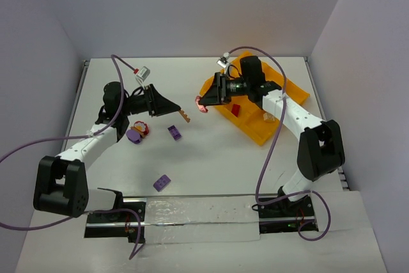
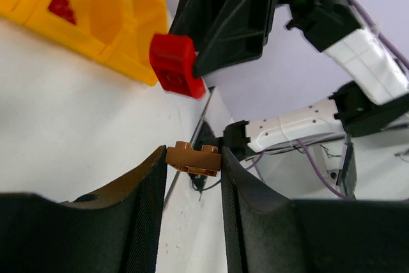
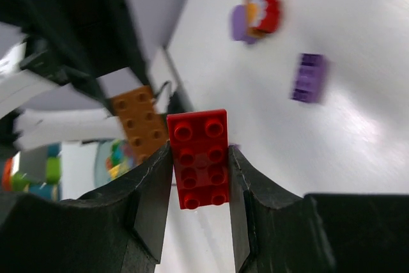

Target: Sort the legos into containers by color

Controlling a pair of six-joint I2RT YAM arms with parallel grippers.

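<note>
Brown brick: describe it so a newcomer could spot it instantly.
Find the yellow tray at the far right; just left of it, the two arms' tips face each other in mid-air. The brown brick is pinched in the left tool. It is the only brown piece being held: the right tool holds a red brick, and the purple bricks lie loose below.
</note>
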